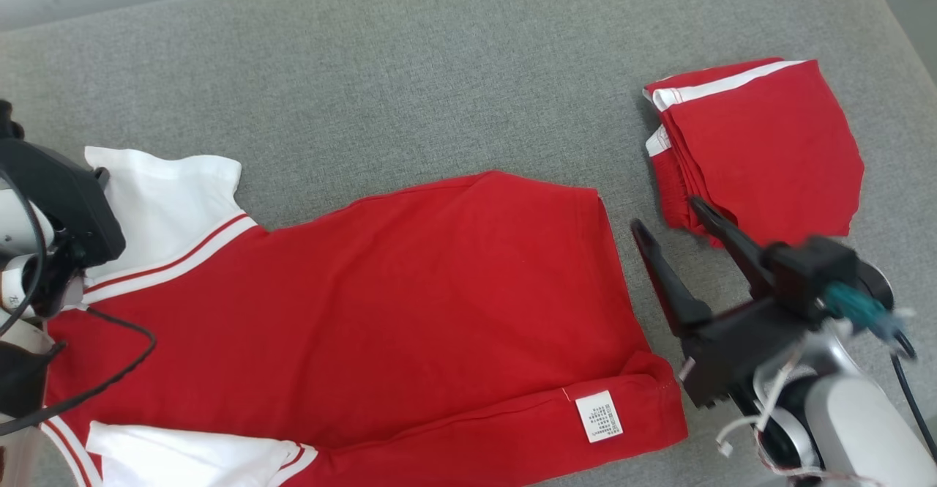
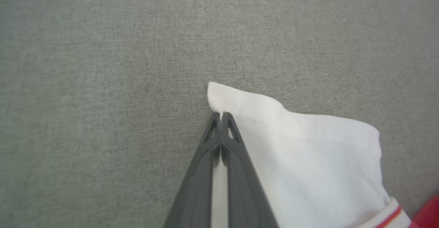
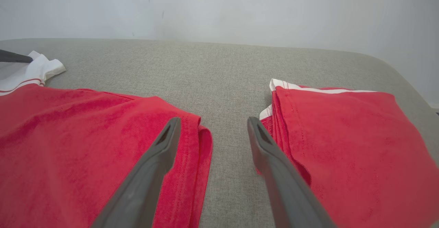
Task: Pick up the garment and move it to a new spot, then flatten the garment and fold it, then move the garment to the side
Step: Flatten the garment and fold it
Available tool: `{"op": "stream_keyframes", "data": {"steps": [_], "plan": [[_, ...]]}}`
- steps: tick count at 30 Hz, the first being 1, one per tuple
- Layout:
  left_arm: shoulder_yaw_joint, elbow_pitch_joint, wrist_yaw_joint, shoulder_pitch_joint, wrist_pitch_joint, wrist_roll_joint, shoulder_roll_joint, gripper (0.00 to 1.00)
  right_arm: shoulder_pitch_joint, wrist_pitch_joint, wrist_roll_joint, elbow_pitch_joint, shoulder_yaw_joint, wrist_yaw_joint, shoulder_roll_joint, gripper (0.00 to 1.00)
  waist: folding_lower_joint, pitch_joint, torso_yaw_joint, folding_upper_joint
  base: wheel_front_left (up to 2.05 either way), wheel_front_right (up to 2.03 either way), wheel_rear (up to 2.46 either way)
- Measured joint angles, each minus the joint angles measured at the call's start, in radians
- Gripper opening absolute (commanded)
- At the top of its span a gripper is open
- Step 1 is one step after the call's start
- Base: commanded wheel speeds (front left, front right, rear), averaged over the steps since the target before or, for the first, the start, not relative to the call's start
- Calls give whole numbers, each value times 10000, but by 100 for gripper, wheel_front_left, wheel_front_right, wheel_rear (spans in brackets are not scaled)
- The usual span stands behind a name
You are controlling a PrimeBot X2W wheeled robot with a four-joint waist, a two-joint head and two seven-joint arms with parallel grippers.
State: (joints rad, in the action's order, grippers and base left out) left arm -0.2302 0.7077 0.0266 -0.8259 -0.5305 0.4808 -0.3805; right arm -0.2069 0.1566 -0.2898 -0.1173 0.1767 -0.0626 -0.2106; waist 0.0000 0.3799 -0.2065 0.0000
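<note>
left fingers (image 2: 236, 159) pinch sleeve (image 2: 308, 159) edge; right fingers (image 3: 154, 166) spread over table (image 3: 223, 84)

Garment (image 1: 439, 289) soft matt cloth; table cover (image 1: 439, 69) coarse weave; right claw (image 1: 666, 213) matt plastic

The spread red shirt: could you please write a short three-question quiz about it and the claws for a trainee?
1. True or false: the left claw is shut on the white sleeve of the spread shirt.
2. Pick one. The right claw is:
A) shut on a label
B) open, over the gap between the shirt and the folded red garment
C) shut on the sleeve
3. Short answer: on which of the robot's sides does the folded red garment lie?

Key: 1 true; 2 B; 3 its right.
</note>
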Motion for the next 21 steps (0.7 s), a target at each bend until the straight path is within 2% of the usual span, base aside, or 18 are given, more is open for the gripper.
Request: {"op": "stream_keyframes", "data": {"steps": [9,14,21], "plan": [[81,-125,92,-34,2,54,-211,0,-1648,1862,61,629,1204,-353,-71,100,1,233,-26,0,0,0,0],[75,-104,96,-207,2,56,-203,0,-2281,2771,-151,1335,1197,-347,194,100,1,316,-28,0,0,0,0],[0,-56,180,-235,4,56,-173,0,-2041,3837,-932,1749,1189,-330,573,100,1,310,58,0,0,0,0]]}}
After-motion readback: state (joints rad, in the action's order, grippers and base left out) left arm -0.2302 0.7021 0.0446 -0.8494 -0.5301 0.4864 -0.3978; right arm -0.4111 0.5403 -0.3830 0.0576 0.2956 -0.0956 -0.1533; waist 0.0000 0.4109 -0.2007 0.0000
